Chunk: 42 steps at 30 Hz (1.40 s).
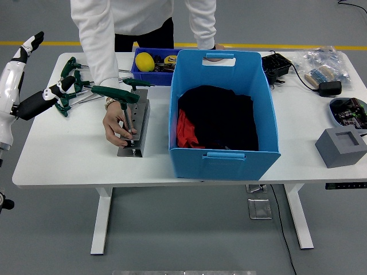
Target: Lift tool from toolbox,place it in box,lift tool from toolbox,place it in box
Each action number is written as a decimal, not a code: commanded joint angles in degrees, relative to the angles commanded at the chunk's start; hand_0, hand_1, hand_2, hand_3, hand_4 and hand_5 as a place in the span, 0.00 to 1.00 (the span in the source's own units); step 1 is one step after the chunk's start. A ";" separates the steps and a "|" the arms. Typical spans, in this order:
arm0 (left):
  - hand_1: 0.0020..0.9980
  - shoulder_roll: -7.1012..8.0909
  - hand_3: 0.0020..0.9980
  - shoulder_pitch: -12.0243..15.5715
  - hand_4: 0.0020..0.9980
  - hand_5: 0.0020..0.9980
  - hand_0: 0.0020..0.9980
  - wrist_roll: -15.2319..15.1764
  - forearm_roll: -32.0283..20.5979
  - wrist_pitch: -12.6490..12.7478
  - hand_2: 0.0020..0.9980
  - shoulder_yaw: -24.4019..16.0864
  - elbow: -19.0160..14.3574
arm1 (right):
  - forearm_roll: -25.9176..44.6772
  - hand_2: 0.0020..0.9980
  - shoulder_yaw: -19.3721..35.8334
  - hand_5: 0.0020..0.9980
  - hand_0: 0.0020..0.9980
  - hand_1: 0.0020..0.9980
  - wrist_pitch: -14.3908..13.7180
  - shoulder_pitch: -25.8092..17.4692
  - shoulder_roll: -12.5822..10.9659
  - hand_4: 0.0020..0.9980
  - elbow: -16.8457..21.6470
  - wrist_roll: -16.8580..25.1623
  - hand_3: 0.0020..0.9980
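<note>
White tabletop (74,154) seen from above. The robot's left hand (31,74) enters at 9 o'clock, raised over the tabletop's left edge with its fingers (35,40) spread and released, grasping nothing; one fingertip lies close to the loose green-handled T-wrenches (67,86) at 10 o'clock, contact uncertain. The right hand is out of view.

Left of centre stands a grey metal tool rack (135,127). One green T-handle tool (116,95) is upright in it; a second green T-handle (137,83) lies at the rack's far end. A person at 12 o'clock, in white sleeves, pinches the upright tool's shaft low down with one hand (119,126); the other hand is hidden behind the blue box.

The large blue box (222,114) at centre holds black and red cloth (217,119). Behind the rack, a small blue bin (150,63) contains a yellow object (144,61). At 3 o'clock: grey block (342,146), round dish (348,110). No writing is legible.
</note>
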 joint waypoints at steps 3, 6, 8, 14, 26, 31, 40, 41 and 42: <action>1.00 0.51 1.00 -0.98 1.00 0.59 1.00 1.15 6.50 -1.88 1.00 1.87 0.00 | -0.16 0.71 0.07 0.58 0.64 0.62 0.02 -0.04 0.04 0.80 0.00 -0.06 0.54; 1.00 1.74 1.00 -3.37 1.00 0.59 1.00 1.39 13.95 -2.98 1.00 4.69 0.00 | -0.36 0.71 0.10 0.58 0.64 0.62 0.09 -0.09 0.10 0.80 0.00 -0.18 0.54; 1.00 2.49 1.00 -5.11 1.00 0.52 1.00 2.12 17.29 -3.92 1.00 6.72 0.00 | -0.45 0.71 0.02 0.58 0.64 0.62 0.14 -0.06 0.10 0.80 0.00 -0.20 0.54; 1.00 2.30 1.00 -7.76 1.00 0.50 1.00 4.35 17.29 -6.16 1.00 10.00 2.91 | -0.38 0.71 -0.03 0.58 0.64 0.62 0.17 -0.11 0.15 0.80 0.00 -0.25 0.54; 1.00 4.42 1.00 -14.76 1.00 0.48 1.00 5.68 17.29 -7.04 1.00 18.03 11.67 | -0.31 0.71 -0.34 0.59 0.64 0.62 0.10 -0.12 0.30 0.80 0.00 -0.43 0.54; 1.00 5.91 1.00 -18.28 1.00 0.48 1.00 6.32 17.29 -7.53 1.00 20.54 14.56 | 0.37 0.71 -0.75 0.59 0.64 0.63 0.02 -0.07 0.27 0.80 0.00 -0.35 0.54; 1.00 7.41 0.91 -24.39 1.00 0.48 1.00 6.67 17.29 -7.84 0.95 25.92 19.68 | 1.19 0.71 -1.54 0.59 0.64 0.62 -0.08 0.32 0.21 0.80 0.00 -0.31 0.54; 1.00 7.39 0.91 -24.83 1.00 0.48 1.00 6.73 17.29 -7.89 0.95 26.16 20.29 | 1.33 0.71 -1.69 0.59 0.64 0.62 -0.09 0.37 0.20 0.80 0.00 -0.30 0.54; 1.00 7.38 0.91 -25.13 1.00 0.48 1.00 6.77 17.29 -7.87 0.95 26.33 20.78 | 1.43 0.71 -1.80 0.59 0.64 0.62 -0.09 0.41 0.19 0.80 0.00 -0.29 0.54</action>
